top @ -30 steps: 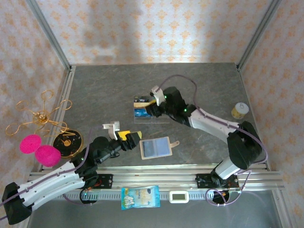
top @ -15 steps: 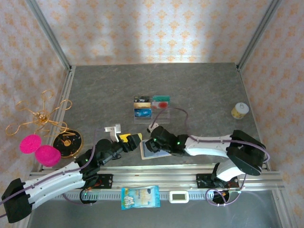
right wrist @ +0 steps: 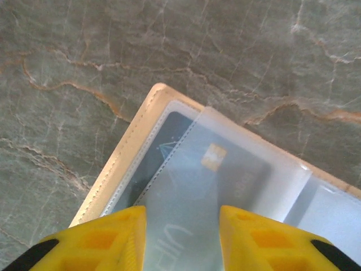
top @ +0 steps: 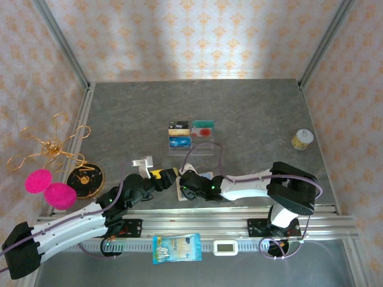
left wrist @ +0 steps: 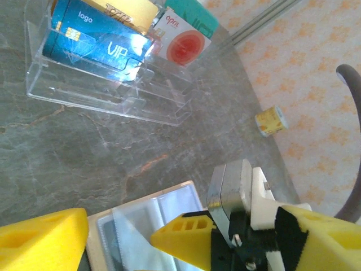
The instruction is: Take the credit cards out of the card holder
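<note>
1. Card holder (right wrist: 115,169) lay open on the grey table (top: 251,113), near the arms' edge, with a dark credit card (right wrist: 225,169) in its clear pocket.
2. Right gripper (right wrist: 181,237) hung over this pocket, its fingers partly apart.
3. Left gripper (left wrist: 118,231) stood wide open just beside the holder.
4. Blue VIP card (left wrist: 96,39) stood in the clear rack (left wrist: 101,101).

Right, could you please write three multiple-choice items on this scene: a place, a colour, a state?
1. The card holder lies: A) beneath both the left gripper and right gripper B) at the far corner C) against the back wall
2. The VIP card in the clear rack is: A) red B) blue C) black
3. The card holder is: A) snapped shut B) open, empty C) open, a chip card in its pocket
1 A, both wrist views look down on it; 2 B, blue face; 3 C, the chip card shows through a sleeve.
</note>
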